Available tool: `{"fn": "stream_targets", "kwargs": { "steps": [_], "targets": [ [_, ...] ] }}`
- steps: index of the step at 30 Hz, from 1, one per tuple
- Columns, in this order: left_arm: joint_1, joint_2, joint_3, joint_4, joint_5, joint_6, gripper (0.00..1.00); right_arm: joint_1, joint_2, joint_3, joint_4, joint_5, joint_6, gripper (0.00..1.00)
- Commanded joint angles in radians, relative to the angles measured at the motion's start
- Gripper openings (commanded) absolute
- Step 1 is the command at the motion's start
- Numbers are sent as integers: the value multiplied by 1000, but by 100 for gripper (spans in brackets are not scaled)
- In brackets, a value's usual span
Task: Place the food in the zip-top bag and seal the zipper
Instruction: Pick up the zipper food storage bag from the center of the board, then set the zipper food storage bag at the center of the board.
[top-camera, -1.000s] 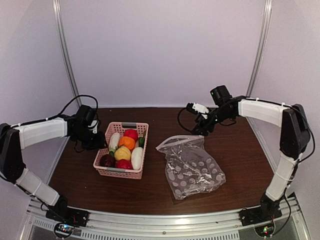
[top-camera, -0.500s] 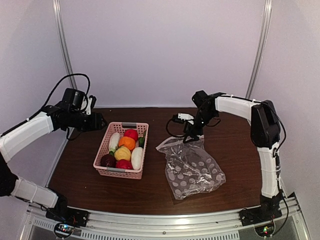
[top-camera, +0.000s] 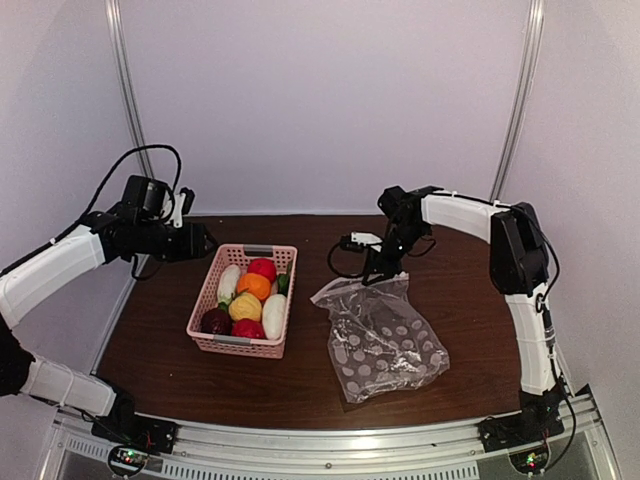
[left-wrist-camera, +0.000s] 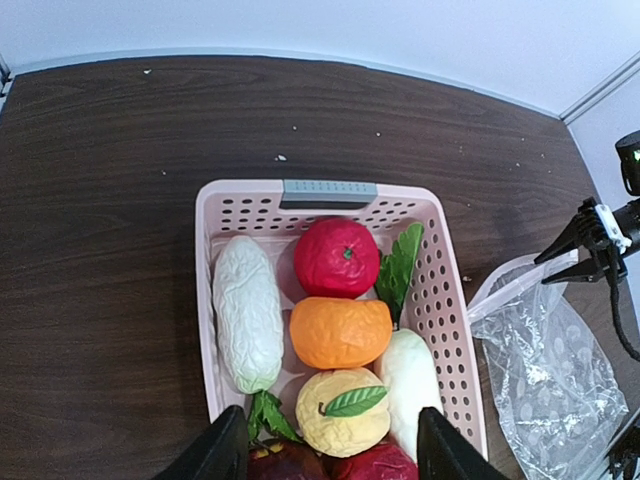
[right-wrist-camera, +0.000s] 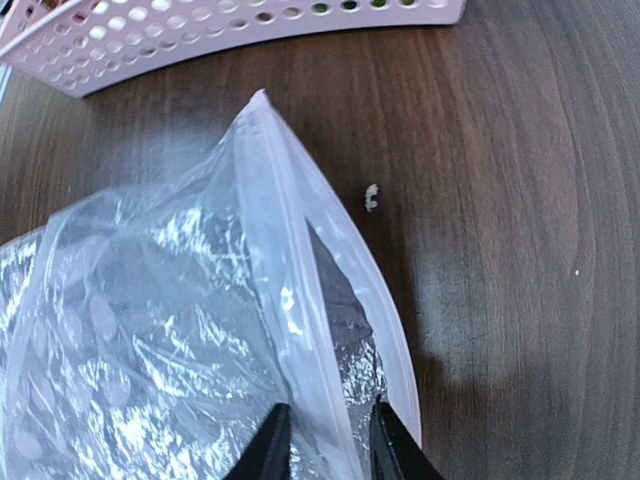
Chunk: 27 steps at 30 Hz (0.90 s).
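1. The dark brown wood-grain tabletop (top-camera: 150, 340) carries a pink perforated plastic basket (left-wrist-camera: 445, 290) and, to its right and apart from it, a clear crinkly plastic bag printed with white dots (top-camera: 385, 335).
2. All the toy food lies in the basket: a bumpy white radish (left-wrist-camera: 248, 315) along the left wall, then a red round piece (left-wrist-camera: 337, 257), an orange piece (left-wrist-camera: 340, 332) and a yellow piece (left-wrist-camera: 343, 412) down the middle. A second white piece (left-wrist-camera: 410, 375) lies at the right. A dark maroon piece (left-wrist-camera: 285, 462) and another red piece (left-wrist-camera: 365, 465) sit at the near end.
3. The basket's right wall stands between the food and the bag.
4. The left fingers (left-wrist-camera: 222, 452) are spread wide above the basket's near end, holding nothing.
5. The bag's mouth points away from the arm bases, its upper lip raised.
6. The right fingers (right-wrist-camera: 268, 440) stand narrow on either side of the pale zipper strip (right-wrist-camera: 275, 230). They do not pinch it yet.
7. A small white crumb (right-wrist-camera: 371, 197) lies on the tabletop just beside the mouth.
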Motion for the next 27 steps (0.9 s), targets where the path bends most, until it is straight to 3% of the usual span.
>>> {"fn": "stream_targets", "kwargs": {
  "steps": [1, 6, 10, 17, 23, 27],
  "targets": [
    [-11, 4, 22, 53, 27, 6, 59, -8, -25, 43, -109, 1, -39, 18],
    [-38, 48, 45, 108, 54, -5, 58, -68, -169, 42, -130, 29, -12, 0],
    [-83, 102, 84, 140, 58, -10, 58, -100, -327, 26, -75, 92, 50, 0],
    [-145, 171, 130, 207, 65, -34, 57, -73, -617, -96, 185, 384, 184, 0],
    [-202, 202, 117, 295, 106, -45, 57, 152, -793, -412, 388, 692, 78, 0],
    [-210, 216, 118, 295, 83, -52, 56, 336, -741, -582, 386, 782, 51, 0]
  ]
}}
